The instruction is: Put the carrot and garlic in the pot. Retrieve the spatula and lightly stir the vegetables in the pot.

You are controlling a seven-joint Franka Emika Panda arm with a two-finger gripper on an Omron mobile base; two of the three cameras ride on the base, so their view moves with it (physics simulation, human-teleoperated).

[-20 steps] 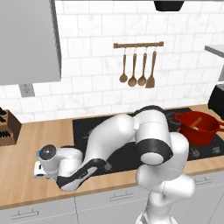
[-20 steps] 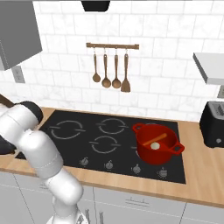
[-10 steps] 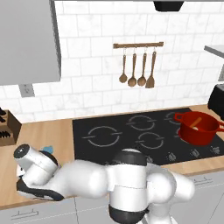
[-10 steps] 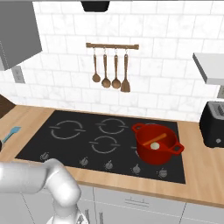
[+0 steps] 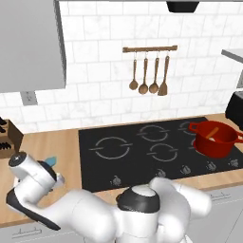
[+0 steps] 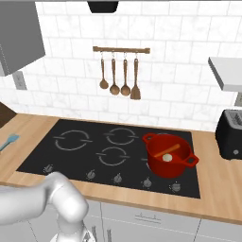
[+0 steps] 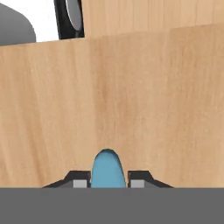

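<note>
My gripper hangs low over the wooden counter at the far left and is shut on the light-blue spatula, whose rounded end sticks out between the two fingertips. The spatula's blade peeks out beside my hand in the left base view and lies at the left edge as the spatula in the right base view. The red pot stands on the hob's right side. Inside it lie the orange carrot and the whitish garlic.
A black hob fills the middle of the counter. Brown wooden spoons and a spatula hang on a wall rail. A knife block stands at the far left, a black toaster at the far right. A grey cabinet hangs overhead.
The arm has folded down and swung left toward the counter's left end. The jaws went from open to shut on the spatula. The pot has not moved.
</note>
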